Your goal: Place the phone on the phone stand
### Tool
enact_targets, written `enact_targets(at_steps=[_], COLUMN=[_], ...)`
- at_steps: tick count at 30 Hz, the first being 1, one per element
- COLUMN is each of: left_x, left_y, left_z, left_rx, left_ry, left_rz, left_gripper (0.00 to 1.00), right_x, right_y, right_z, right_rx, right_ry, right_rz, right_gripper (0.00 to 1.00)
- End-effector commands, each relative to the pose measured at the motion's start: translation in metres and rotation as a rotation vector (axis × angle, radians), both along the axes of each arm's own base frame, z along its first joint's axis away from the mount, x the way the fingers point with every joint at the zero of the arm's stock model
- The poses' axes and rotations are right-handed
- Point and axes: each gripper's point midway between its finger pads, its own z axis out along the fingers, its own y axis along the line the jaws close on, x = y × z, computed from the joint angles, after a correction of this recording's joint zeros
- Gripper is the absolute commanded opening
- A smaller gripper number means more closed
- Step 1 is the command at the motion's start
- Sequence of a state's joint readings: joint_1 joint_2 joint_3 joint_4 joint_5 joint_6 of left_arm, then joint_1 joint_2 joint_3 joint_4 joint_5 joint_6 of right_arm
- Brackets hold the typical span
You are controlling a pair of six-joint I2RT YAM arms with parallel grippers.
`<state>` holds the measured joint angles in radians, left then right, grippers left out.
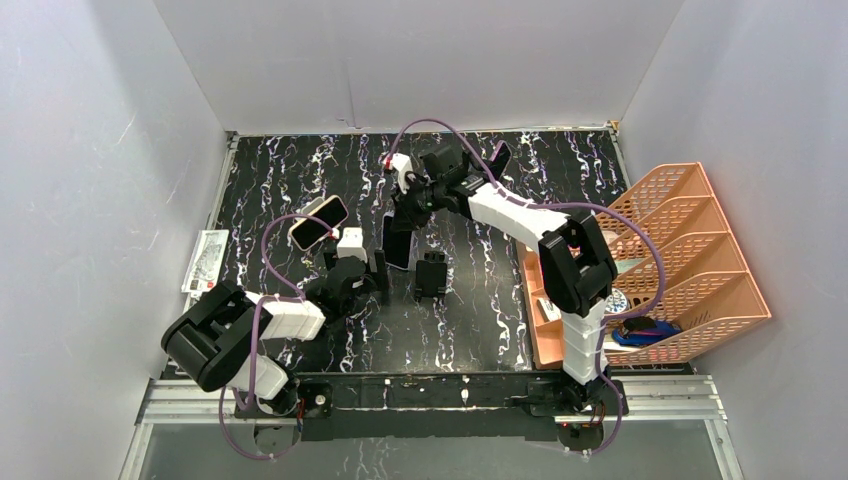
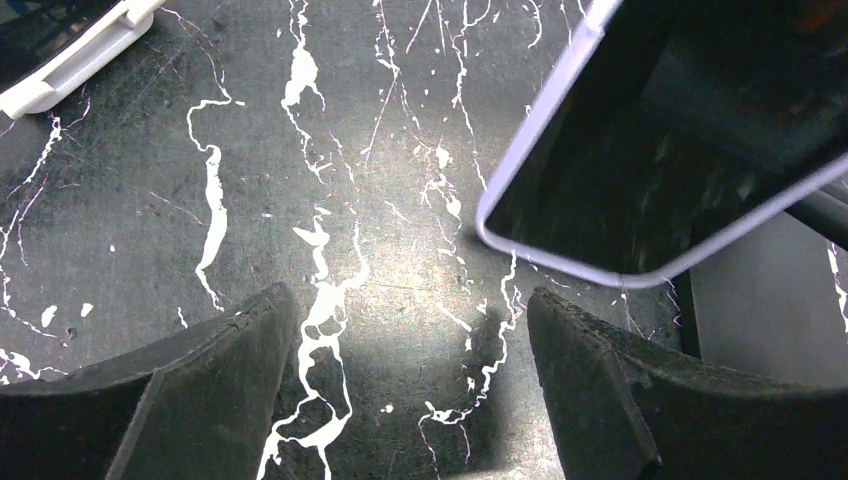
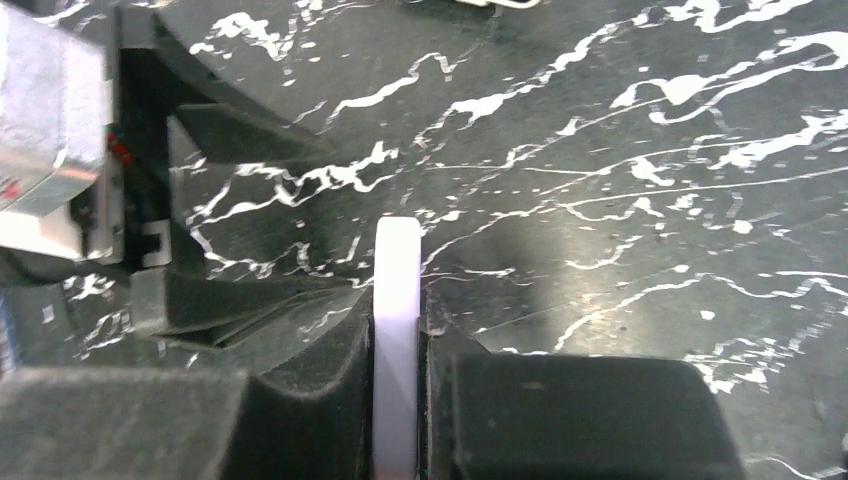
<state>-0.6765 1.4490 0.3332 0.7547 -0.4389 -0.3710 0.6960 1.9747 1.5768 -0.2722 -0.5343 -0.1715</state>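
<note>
White-edged phone [image 3: 397,262] — edge-on inside right gripper [image 3: 398,340]

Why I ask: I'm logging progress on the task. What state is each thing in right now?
phone: clamped by its edge, not on the stand
right claw: shut on the phone
left claw: open, empty
phone stand: standing, nothing on it
second phone: screen dark, ungripped
</note>
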Motion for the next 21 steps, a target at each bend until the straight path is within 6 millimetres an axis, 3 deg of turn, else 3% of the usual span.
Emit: enact_targets(at_steps=[1,3,9,15,21], left_x=[0.0,0.0,-0.001,0.0,0.006], left_y=[0.007,0.008,0.01,0.01,-0.003], left_z=[0.005,0.005,0.004,0.015,0.066], left_rx=[0.005,0.007,0.01,0.005,-0.151], left_ry=[-0.024,-0.024,-0.024,-0.056,-0.158], left_rz=[0.036,0.039,0.045,0.03,-0.048], left_gripper=[0.84,0.84,0.84,0.84,0.84], right_x=[-0.006,-0.006,0.001,0.03,0.038], right_y=[0.005,0.005,0.005,-0.002,-0.007], right_z=[0.005,0.004,0.009,0.056,0.103], right_rx=[0.003,0.001,0.014,0.16,0.354], right_ry=[0.028,0.03,-0.002,-0.169,-0.227], right_rz=[0.026,0.027,-0.011,-0.171,-0.259], right_gripper=[0.12,0.01,0.01,0.01,0.01])
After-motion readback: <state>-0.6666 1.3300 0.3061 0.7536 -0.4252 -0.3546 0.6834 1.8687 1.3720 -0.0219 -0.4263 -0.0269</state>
